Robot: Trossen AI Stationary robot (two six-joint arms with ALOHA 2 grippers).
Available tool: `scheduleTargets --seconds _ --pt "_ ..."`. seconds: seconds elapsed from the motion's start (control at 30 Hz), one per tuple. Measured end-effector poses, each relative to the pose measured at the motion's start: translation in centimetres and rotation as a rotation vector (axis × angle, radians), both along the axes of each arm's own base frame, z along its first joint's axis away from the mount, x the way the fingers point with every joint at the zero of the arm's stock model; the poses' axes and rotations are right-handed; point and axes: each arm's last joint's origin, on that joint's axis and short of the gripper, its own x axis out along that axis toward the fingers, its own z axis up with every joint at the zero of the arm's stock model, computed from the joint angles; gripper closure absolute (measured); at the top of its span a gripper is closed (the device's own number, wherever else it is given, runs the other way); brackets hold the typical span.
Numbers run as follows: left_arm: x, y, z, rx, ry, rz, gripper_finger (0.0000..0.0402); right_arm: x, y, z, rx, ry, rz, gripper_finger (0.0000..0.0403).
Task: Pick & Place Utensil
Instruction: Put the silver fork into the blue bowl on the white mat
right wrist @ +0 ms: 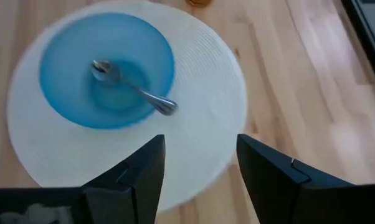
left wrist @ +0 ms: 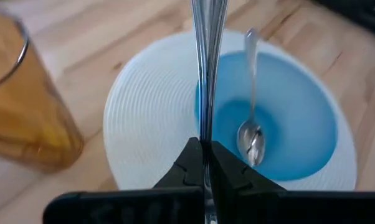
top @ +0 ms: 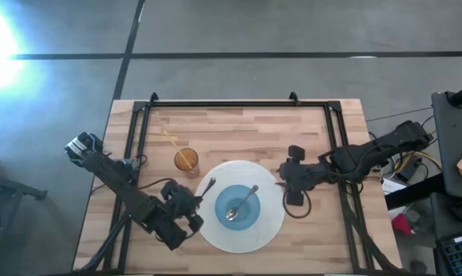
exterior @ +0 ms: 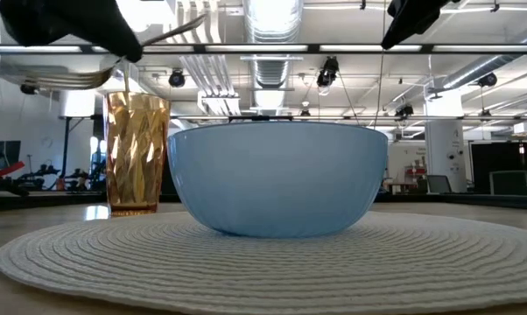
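Left end effector (left wrist: 203, 163) clamps the fork (top: 206, 188) by its handle, at 9 o'clock of the bowl (top: 239, 207) (spoon (top: 241, 204) inside). I judge it stiff, light, slippery; grip mid-handle. Right end effector (right wrist: 200, 165) part open, moving.

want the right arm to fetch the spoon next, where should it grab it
Grip the spoon by its handle end, which leans on the blue bowl's rim on the right arm's side, raised clear of the bowl floor. Come from above with the open right tool, fingers across the thin handle. The spoon's head lies low inside, harder to pinch.
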Motion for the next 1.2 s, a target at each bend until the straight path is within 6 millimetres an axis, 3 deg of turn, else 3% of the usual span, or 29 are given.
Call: scheduleTargets --seconds 0.27,0.53,1.2 --pt "1.2 0.3 0.6 0.106 -0.084 -0.022 0.0399 0.6 1.6 -1.9 0.049 -0.113 0.048 0.0207" --pt "2.6 1.4 1.0 0.169 -0.094 -0.017 0.0398 1.4 2.0 -3.2 0.078 -0.259 0.067 0.0207" --pt "4.1 2.6 1.6 0.330 -0.140 0.026 0.0398 2.5 2.5 -3.9 0.055 -0.674 0.140 0.0221"
